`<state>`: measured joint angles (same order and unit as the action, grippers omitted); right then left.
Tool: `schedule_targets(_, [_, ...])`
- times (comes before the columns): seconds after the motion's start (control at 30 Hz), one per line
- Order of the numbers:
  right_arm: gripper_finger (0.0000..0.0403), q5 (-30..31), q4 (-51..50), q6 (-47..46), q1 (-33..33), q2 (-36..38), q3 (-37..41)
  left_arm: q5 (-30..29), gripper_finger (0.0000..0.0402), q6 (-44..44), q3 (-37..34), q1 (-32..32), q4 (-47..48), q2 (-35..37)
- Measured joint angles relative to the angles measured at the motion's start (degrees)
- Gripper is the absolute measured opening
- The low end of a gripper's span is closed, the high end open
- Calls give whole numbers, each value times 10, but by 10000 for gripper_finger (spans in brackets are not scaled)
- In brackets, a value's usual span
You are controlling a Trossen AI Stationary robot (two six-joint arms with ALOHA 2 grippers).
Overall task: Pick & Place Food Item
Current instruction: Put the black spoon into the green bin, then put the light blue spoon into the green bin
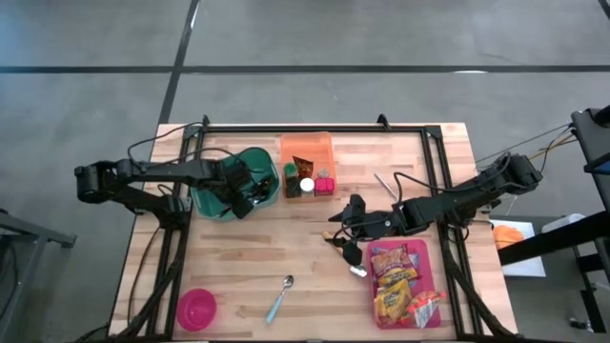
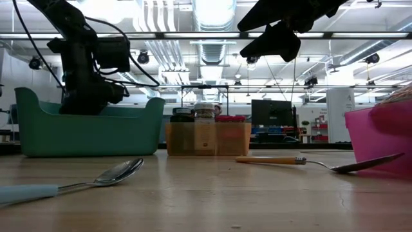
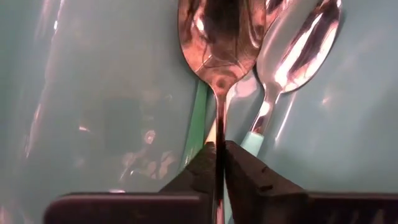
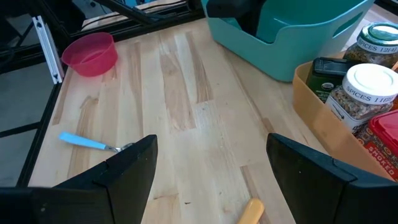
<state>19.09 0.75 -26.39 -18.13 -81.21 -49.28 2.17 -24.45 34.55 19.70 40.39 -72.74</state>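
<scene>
— What are the left gripper's (image 3: 217, 151) fingers (image 3: 200, 168) doing?

— They are pinched nearly together on the thin stem of a metal spoon (image 3: 217, 43). Its bowl points away from them. A second spoon (image 3: 298, 43), with a teal handle, lies just beside it. Both are down inside the teal bin (image 1: 205, 203) at the far left of the table.

— And the right gripper (image 4: 211, 143)?

— Its fingers (image 4: 130, 171) stand wide apart with nothing between them. It hangs over bare wood near the middle of the table, and a yellow-handled spoon (image 2: 302, 161) lies on the boards close below it.

— Where is the food?

— The snack packets (image 1: 400, 288) lie in the pink tray (image 1: 426, 252) at the near right, apart from both grippers. Their print is too small to read.

— Any writing that can be read?

— Yes, in the orange bin (image 1: 307, 148), just right of the teal one. The white-lidded jar (image 4: 367, 87) reads "SPICES", and so does the green-lidded jar (image 4: 379, 38) behind it.

— Anything else on the table?

— A pink bowl (image 1: 197, 309) sits at the near left, with a blue-handled spoon (image 1: 279, 299) to its right.
</scene>
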Motion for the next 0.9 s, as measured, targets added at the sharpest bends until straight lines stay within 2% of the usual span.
schedule_targets(0.27, [299, 0, 0, 0, 0, 0, 0, 15, 136, -17, 8, 0, 7, 0])
schedule_targets(0.4, [299, 0, 0, 0, 0, 0, 0, 19, 173, -40, 22, 0, 35, 0])
schedule_targets(0.67, [299, 0, 0, 0, 0, 0, 0, 19, 184, -47, 104, -8, 170, 0])
schedule_targets(0.9, [299, 0, 0, 0, 0, 0, 0, 19, 183, -57, 189, -69, 196, 0])
